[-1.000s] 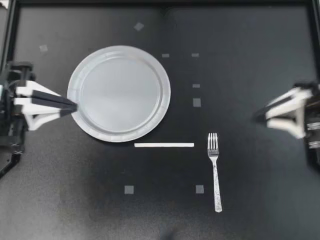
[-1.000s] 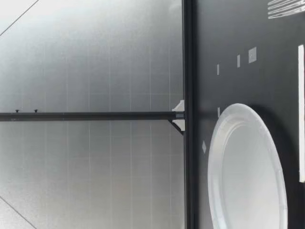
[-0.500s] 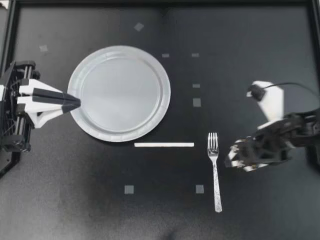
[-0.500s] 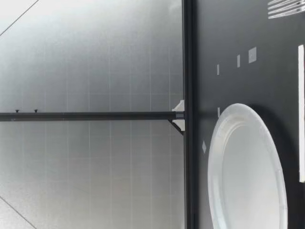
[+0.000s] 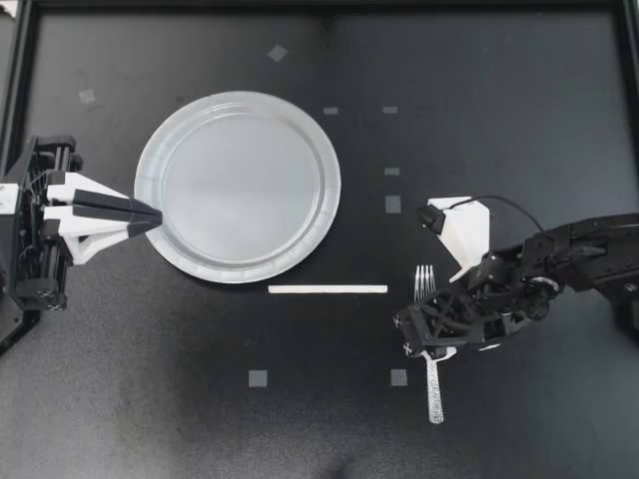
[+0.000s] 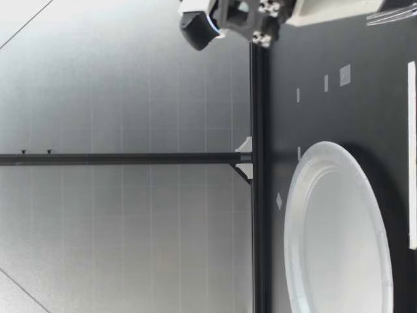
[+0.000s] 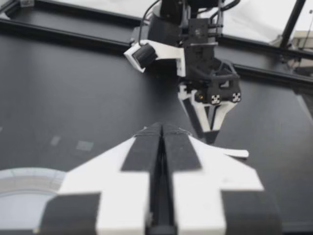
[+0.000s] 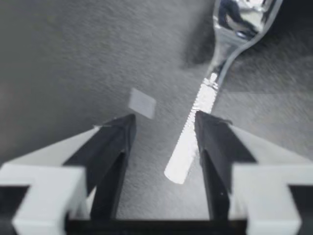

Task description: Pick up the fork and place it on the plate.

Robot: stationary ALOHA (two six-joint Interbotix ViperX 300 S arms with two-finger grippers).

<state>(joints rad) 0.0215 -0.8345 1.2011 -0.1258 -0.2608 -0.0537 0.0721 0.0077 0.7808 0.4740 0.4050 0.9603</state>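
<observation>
Two parted right fingers (image 8: 115, 147) — fork (image 8: 203, 100) between

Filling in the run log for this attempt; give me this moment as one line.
stage: pre-grasp | right claw: open, straddling fork handle | left claw: shut, high above the table | fork: lying flat, ungripped | plate: empty

A black counter (image 5: 200, 429) is carrying a thin white strip (image 5: 327, 289), which is lying flat near its middle. Small grey tape squares (image 5: 258, 378) are dotting the surface. Two are sitting level with each other on one side of the strip, well apart, and a looser scatter is spreading across the other side. A dark frame (image 5: 319, 5) is bordering the counter's edge. Seen from table height, a slim black pole (image 6: 124, 158) is standing upright from that frame against a pale gridded wall (image 6: 130, 248).
</observation>
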